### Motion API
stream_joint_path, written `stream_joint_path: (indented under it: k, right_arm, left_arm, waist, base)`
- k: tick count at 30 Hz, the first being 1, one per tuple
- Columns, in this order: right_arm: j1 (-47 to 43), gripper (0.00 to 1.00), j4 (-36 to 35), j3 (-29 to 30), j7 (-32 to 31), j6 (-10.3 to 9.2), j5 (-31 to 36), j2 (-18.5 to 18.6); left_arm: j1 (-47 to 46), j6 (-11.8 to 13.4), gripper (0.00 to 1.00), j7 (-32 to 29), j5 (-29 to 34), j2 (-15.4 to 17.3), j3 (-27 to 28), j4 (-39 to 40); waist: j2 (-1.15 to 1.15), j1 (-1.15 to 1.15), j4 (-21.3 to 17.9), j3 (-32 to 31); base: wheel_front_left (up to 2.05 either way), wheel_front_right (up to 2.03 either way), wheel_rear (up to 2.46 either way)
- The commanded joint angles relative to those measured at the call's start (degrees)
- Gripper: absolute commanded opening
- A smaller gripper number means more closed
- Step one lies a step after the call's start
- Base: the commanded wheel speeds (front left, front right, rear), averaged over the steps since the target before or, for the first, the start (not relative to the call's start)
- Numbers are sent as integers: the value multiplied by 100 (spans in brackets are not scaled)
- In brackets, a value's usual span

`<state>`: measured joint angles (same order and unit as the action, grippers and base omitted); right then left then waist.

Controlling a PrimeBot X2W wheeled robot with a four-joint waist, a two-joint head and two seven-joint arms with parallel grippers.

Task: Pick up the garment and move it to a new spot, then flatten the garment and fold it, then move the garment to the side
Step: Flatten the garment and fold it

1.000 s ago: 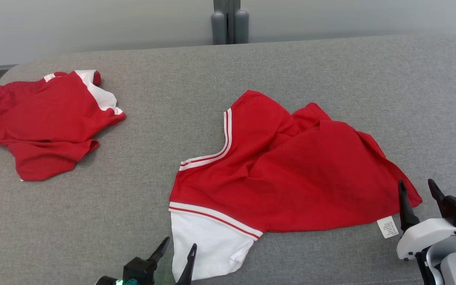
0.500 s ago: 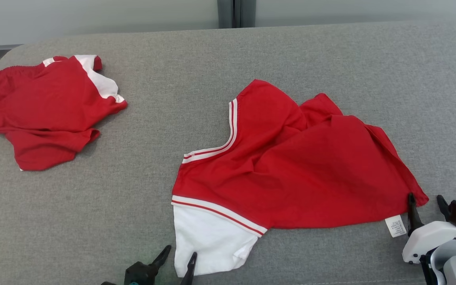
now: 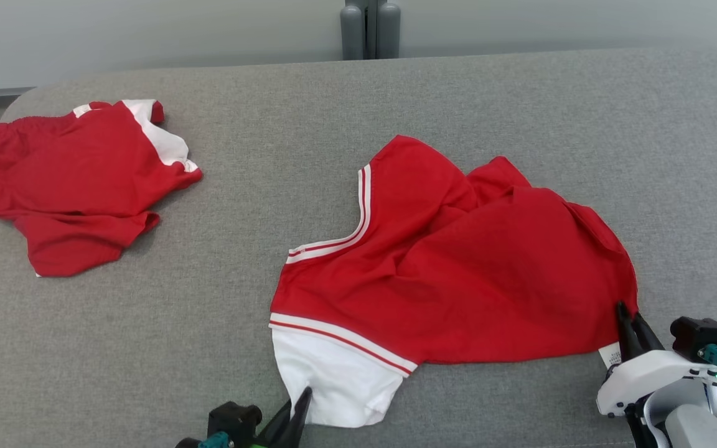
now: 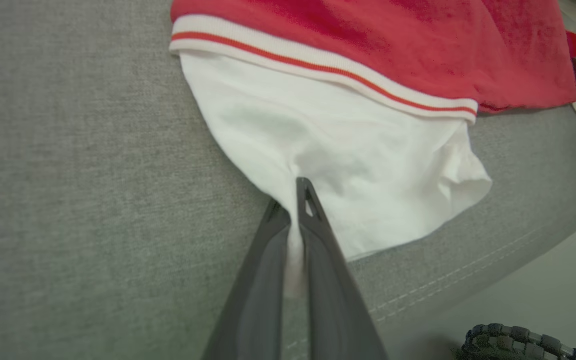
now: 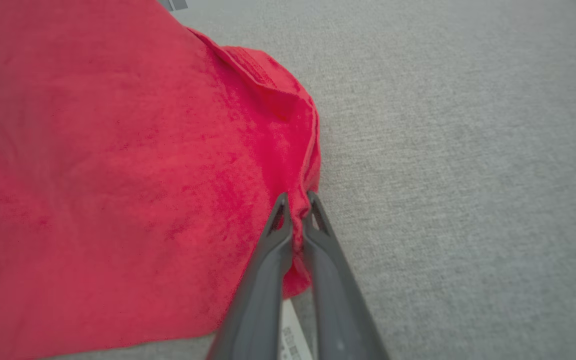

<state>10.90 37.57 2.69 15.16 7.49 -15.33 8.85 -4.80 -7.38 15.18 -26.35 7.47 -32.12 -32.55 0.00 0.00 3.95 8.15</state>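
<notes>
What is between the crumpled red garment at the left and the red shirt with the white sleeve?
Bare grey cushion; the head view shows nothing lying between the crumpled garment and the shirt.

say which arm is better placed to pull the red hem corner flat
Right: right end effector is shut on the garment at its hem by the label; left end effector holds the white sleeve.

red/wht cloth [image 3: 72, 180] far-L, crumpled | grey cushion [image 3: 458, 99] | 2 grey posts [image 3: 370, 30] back

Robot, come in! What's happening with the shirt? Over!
Left gripper shut on shirt, white sleeve. Right gripper shut on its red corner. Shirt rumpled on cushion. Other garment well clear.
</notes>
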Motion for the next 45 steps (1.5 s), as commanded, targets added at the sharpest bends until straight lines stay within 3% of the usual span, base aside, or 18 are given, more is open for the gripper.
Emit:
stream_joint_path:
  k: [1,8,14,21,26,32,38,45]
  right_arm:
    - [-44,0,-205,-69,-1,-1,-78,17]
    - [231,0,-1150,-564,0,-1,-327,150]
    - [1229,0,-1334,-939,0,-2,-618,371]
    - [3416,0,-504,-1174,-184,-2,-1193,427]
    - [5328,0,328,-987,-500,-2,-1676,346]
    - [7364,0,1230,-815,-543,-2,-1677,298]
    - [8578,0,1951,-829,-403,-2,-1484,396]
    - [9102,0,2417,-1072,-230,-2,-1451,328]
  left_arm:
    - [-90,-18,0,-5,-116,12,83,151]
    - [-584,-18,0,-3,-437,269,459,961]
    - [-1906,-18,0,-164,-807,647,462,1254]
    - [-4278,-18,0,-824,-1635,1057,642,712]
    - [-6273,-18,0,-1161,-2096,1086,951,-150]
    - [-8477,-18,0,-1105,-1874,1036,839,-965]
    - [-9725,-18,0,-882,-1809,1008,589,-1432]
    - [-10134,-18,0,-638,-2069,1006,324,-1754]
  waist:
    - [0,0,-41,-50]
    - [0,0,-195,-102]
    - [0,0,-353,140]
    - [0,0,-591,913]
    - [0,0,-702,1612]
    - [0,0,-817,2166]
    - [0,0,-848,2265]
    - [0,0,-820,2351]
  base:
    - [0,0,0]
    - [0,0,0]
    - [0,0,0]
    - [0,0,0]
    - [0,0,0]
    - [0,0,0]
    - [0,0,0]
    - [0,0,0]
